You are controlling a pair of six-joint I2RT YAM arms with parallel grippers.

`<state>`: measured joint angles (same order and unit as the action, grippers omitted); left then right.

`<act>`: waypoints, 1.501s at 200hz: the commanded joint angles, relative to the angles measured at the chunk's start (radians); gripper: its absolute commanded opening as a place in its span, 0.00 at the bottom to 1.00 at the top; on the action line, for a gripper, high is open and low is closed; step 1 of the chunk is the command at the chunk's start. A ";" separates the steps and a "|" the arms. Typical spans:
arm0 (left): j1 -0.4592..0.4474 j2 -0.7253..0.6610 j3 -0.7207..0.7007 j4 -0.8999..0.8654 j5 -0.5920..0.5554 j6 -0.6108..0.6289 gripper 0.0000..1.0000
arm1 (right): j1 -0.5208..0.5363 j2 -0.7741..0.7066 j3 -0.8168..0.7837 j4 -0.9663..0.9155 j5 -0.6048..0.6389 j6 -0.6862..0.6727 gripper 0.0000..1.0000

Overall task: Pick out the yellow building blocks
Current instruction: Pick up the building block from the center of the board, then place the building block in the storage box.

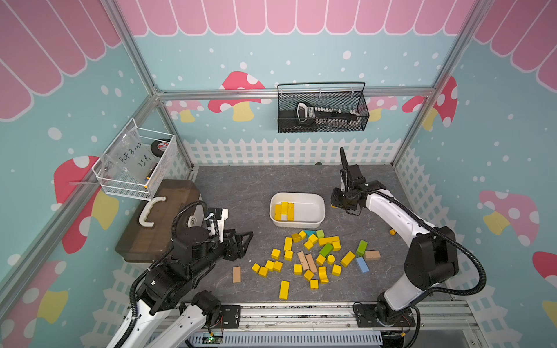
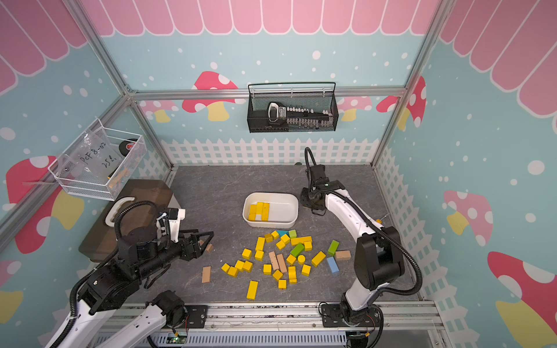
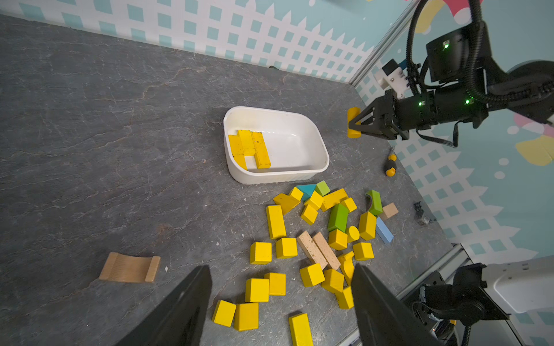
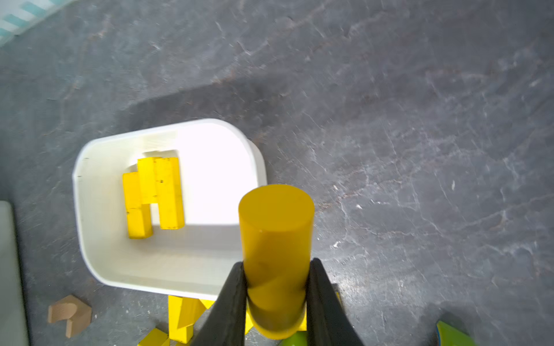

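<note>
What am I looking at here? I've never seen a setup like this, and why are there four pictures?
Two robot arms work at a grey table. Two pictures look down from overhead; the other two come from a camera on each arm's wrist. Loose wooden blocks lie on the table: yellow blocks, green blocks, a blue block and tan blocks. A white tub holds a few yellow bars. The right gripper is pinching a yellow cylinder near the tub; the left gripper is open and empty, beside the loose blocks.

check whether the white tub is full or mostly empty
Mostly empty: only a few yellow blocks lie together at one end of the white tub; the rest of its floor is bare.
</note>
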<state>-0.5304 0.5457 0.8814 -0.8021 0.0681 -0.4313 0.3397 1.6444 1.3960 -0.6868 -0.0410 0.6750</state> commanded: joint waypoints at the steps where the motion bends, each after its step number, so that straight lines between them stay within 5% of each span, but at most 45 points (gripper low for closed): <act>1: 0.005 0.002 -0.009 0.016 0.011 -0.006 0.78 | 0.046 0.026 0.088 -0.030 -0.018 -0.111 0.21; 72: 0.007 -0.001 -0.009 0.017 0.011 -0.006 0.78 | 0.187 0.285 0.362 -0.141 -0.078 -0.198 0.22; 153: 0.018 -0.003 -0.010 0.022 0.025 -0.003 0.79 | 0.199 0.443 0.362 -0.069 -0.222 -0.125 0.24; 300: 0.018 -0.001 -0.013 0.029 0.047 0.001 0.79 | 0.164 0.610 0.456 -0.036 -0.188 0.024 0.28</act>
<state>-0.5179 0.5461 0.8787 -0.7879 0.0998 -0.4309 0.5159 2.2211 1.8305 -0.7395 -0.2253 0.6468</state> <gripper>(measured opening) 0.791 0.281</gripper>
